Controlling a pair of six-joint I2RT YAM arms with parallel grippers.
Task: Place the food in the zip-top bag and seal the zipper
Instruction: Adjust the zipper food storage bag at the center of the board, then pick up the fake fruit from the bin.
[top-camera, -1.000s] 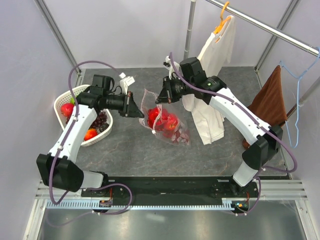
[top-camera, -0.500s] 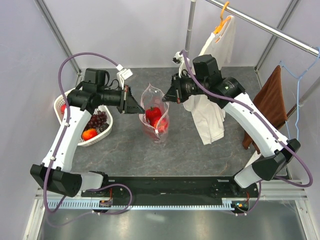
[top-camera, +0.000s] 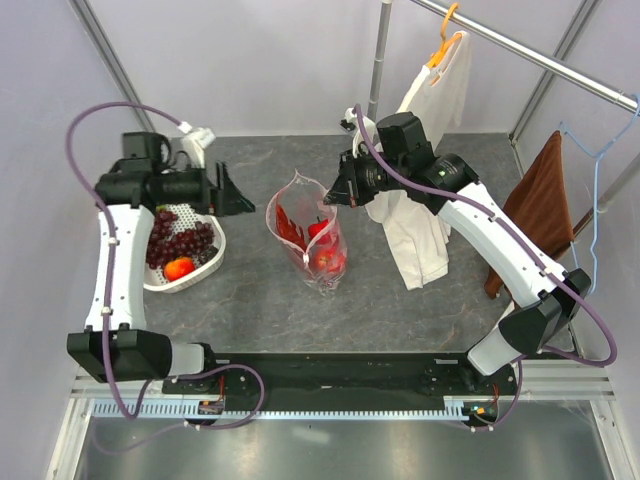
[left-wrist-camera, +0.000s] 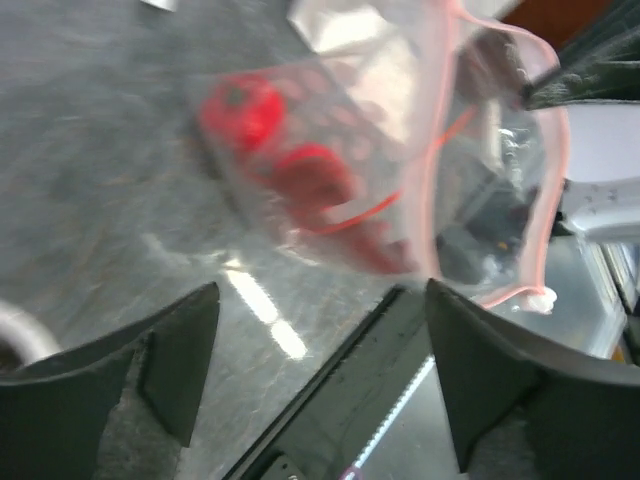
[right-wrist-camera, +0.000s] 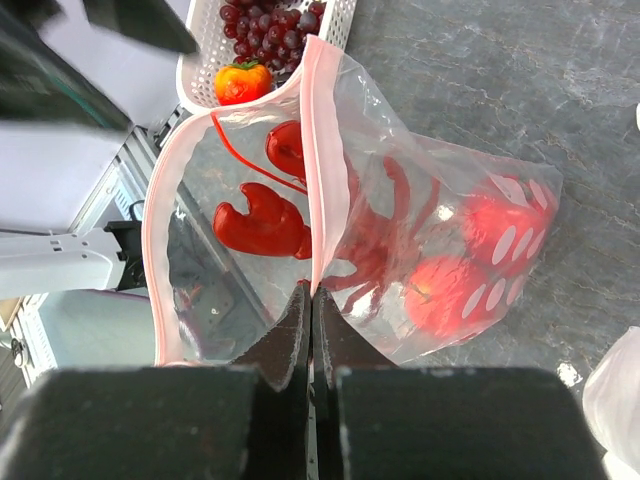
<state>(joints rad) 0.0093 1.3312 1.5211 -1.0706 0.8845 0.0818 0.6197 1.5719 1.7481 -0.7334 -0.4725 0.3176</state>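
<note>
The clear dotted zip-top bag (top-camera: 310, 235) hangs upright over the table's middle, its mouth gaping. My right gripper (top-camera: 333, 197) is shut on the bag's pink zipper (right-wrist-camera: 322, 150) edge; in the right wrist view its jaws (right-wrist-camera: 311, 292) pinch that strip. Inside the bag lie a red lobster and red apples (right-wrist-camera: 445, 290). My left gripper (top-camera: 238, 200) stands open and empty, left of the bag and apart from it. From the left wrist view the bag (left-wrist-camera: 400, 150) floats beyond the spread fingers (left-wrist-camera: 180, 360). Dark grapes (top-camera: 180, 240) and an orange (top-camera: 180, 268) rest in the basket.
A white mesh basket (top-camera: 165, 283) sits at the left of the table, below my left arm. A cream shirt (top-camera: 425, 150) hangs from a rail just behind my right arm. A brown cloth (top-camera: 540, 200) hangs at the far right.
My left gripper has opened, let go of the bag's edge and drawn back left toward the basket. The bag now hangs from the right gripper alone, its mouth still open.
</note>
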